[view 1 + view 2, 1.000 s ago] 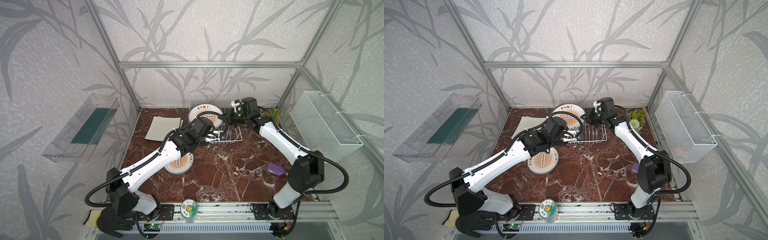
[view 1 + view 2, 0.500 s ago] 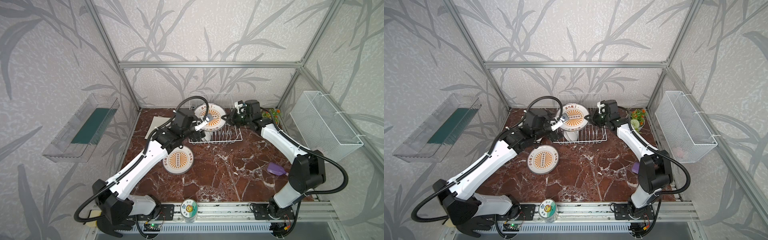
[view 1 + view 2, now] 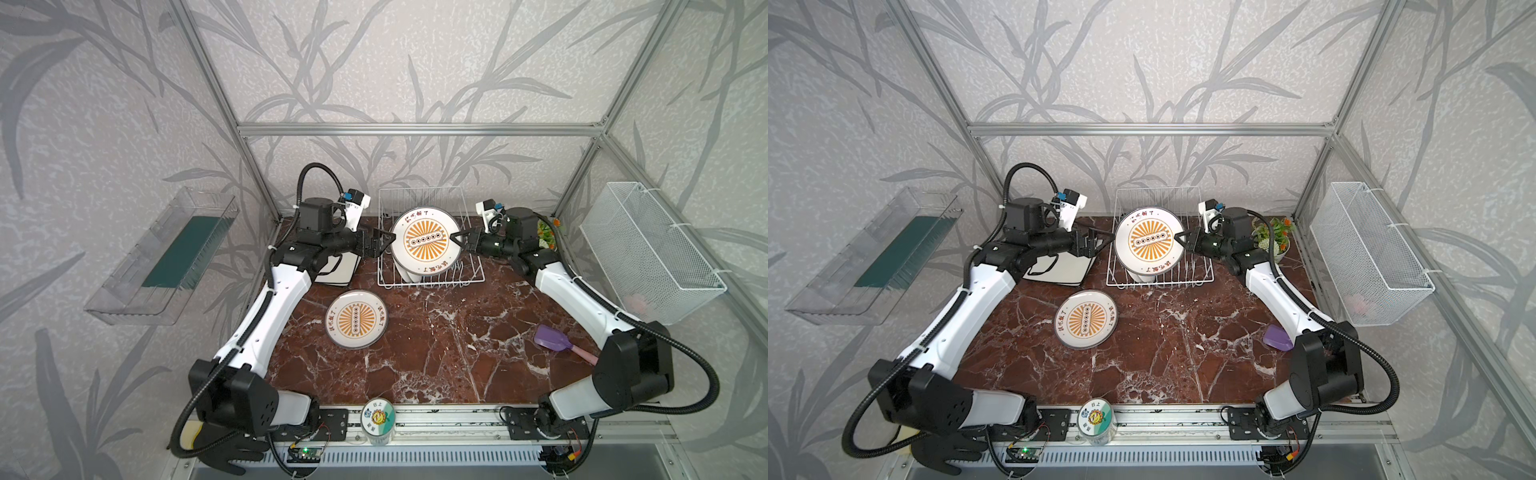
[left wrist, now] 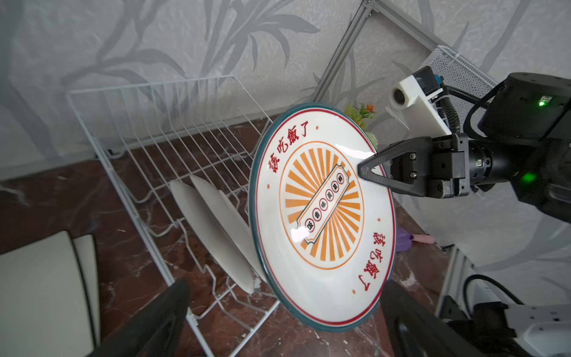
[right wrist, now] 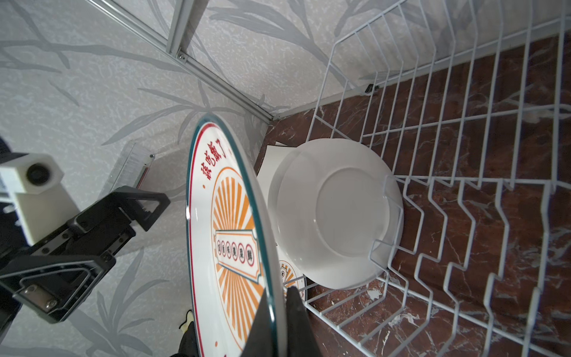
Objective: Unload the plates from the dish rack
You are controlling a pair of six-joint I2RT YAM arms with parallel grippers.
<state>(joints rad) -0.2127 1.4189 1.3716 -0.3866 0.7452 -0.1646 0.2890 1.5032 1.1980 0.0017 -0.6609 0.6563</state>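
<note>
Red marble tabletop [image 3: 436, 353], dish rack [image 3: 419, 201] at 12 o'clock. Sunburst plate [image 3: 426, 241] above it: right gripper [image 3: 455, 239] pinches its 3 o'clock rim, left gripper [image 3: 385, 246] spread at 9 o'clock. Risk: one-edge pinch slips, dropping it onto racked plates [image 4: 213, 228].

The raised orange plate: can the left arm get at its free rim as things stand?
Probably yes: the left fingers are open just beside the orange plate, with nothing between them and its rim, while the right fingers pinch the opposite rim.
</note>
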